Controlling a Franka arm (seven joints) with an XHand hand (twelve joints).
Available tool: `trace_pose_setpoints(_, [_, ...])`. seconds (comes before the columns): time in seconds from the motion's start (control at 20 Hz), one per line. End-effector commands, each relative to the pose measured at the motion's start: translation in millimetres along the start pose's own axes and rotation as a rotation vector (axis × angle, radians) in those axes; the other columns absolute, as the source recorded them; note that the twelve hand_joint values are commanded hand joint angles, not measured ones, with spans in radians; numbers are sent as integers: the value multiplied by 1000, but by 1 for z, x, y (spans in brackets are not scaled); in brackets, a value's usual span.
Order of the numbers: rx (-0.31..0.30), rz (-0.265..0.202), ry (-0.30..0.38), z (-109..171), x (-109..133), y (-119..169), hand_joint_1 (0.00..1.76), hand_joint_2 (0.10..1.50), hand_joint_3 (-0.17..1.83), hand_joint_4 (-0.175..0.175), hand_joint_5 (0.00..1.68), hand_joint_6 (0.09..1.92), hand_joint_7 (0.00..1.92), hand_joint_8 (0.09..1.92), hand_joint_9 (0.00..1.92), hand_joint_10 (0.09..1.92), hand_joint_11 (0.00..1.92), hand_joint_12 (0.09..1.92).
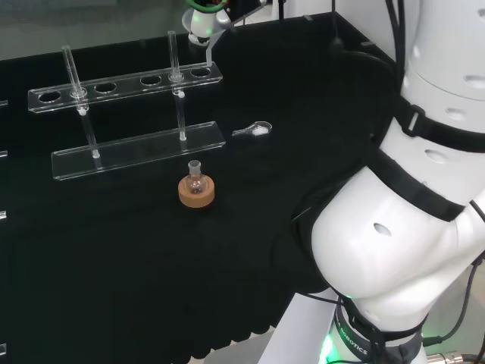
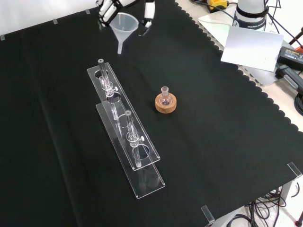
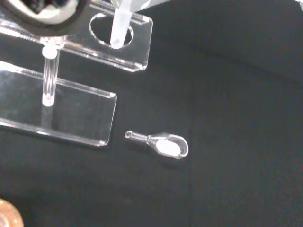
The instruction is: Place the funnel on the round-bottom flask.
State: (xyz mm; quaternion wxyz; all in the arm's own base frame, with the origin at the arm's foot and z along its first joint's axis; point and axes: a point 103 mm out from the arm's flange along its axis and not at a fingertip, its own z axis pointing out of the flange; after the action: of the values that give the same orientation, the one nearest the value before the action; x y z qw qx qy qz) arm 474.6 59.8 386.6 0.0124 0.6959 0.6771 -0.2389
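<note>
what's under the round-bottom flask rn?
A cork ring stand sits under the round-bottom flask, on the black cloth. The flask's bottom is hidden inside the ring. The funnel is held in the hand, well away from the flask.

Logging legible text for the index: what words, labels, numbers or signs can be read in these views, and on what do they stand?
Dark collar at the arm's base, head view: a curved maker's marking, partly cut off, not quoted.
Same collar, front view: print too small to read.
Funnel, round-bottom flask, cork stand, test-tube rack: no text seen.
</note>
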Motion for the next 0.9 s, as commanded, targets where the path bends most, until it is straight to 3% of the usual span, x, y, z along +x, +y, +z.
trace_pose_setpoints(0.05, [15,35,5,16,10,-51,883,724,562,25,722,572,656,612,992,386,688,1266])
trace_pose_setpoints(0.55, [23,21,21,33,40,-95,883,727,566,27,727,586,659,614,999,386,692,1265])
trace_pose_setpoints(0.9, [50,-22,11,53,78,-104,883,728,568,29,731,595,660,616,1001,385,694,1264])
